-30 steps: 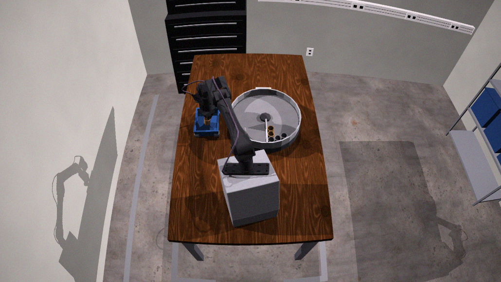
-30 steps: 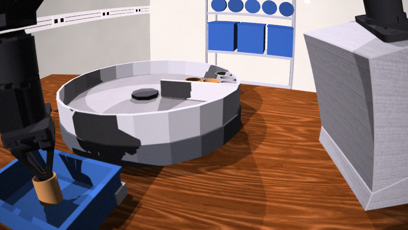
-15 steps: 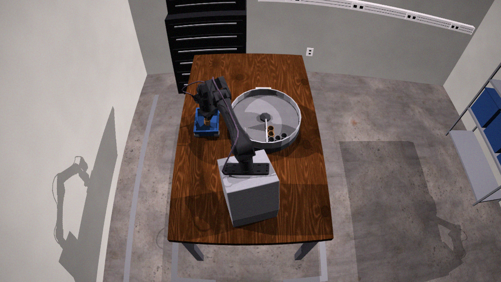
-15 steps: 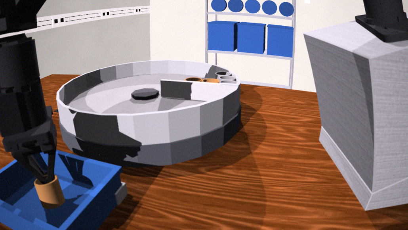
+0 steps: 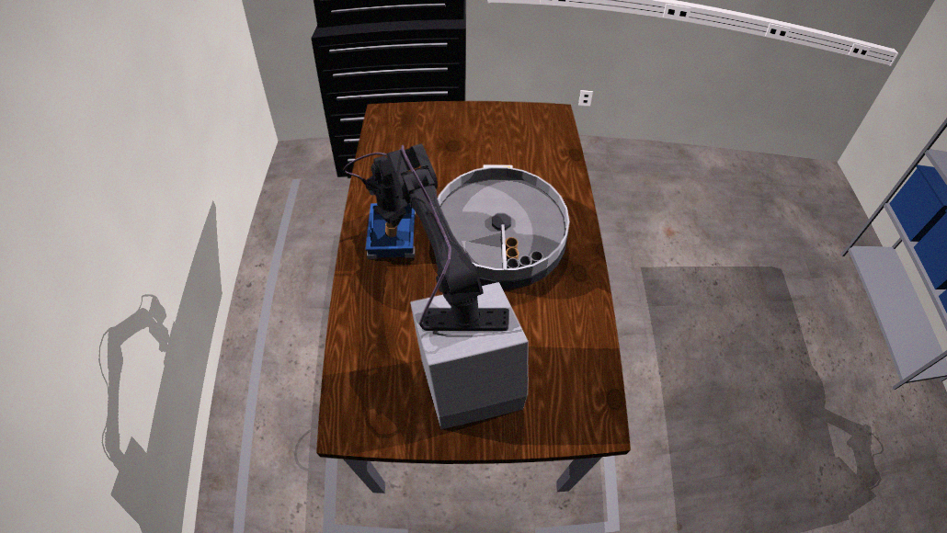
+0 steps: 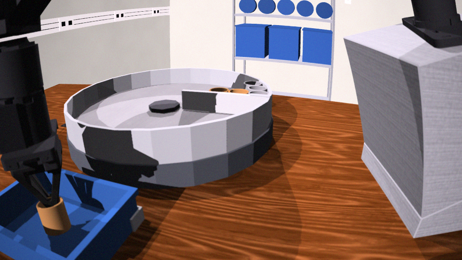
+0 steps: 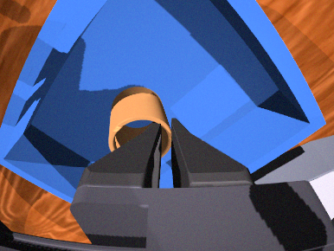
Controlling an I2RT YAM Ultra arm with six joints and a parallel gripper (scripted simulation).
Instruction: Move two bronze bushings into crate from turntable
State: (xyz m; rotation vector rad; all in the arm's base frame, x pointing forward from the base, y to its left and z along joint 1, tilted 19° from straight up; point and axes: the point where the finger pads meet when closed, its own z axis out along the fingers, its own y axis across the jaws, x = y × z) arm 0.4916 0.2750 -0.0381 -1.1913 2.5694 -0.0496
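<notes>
My gripper [image 6: 48, 200] is shut on the wall of a bronze bushing [image 6: 53, 217] and holds it, tilted, low inside the blue crate [image 6: 67, 211]. The wrist view shows the fingers pinching the rim of the bushing [image 7: 138, 117] over the crate floor [image 7: 173, 62]. In the top view the gripper [image 5: 391, 221] is over the crate [image 5: 389, 238]. The grey turntable [image 5: 503, 221] holds two bronze bushings [image 6: 229, 90] and several grey ones [image 6: 257, 87] beside its divider, near the rim.
The arm's grey pedestal [image 5: 473, 360] stands at the table's middle front. A black drawer cabinet [image 5: 391, 73] is behind the table. A shelf with blue boxes [image 6: 282, 41] stands by the far wall.
</notes>
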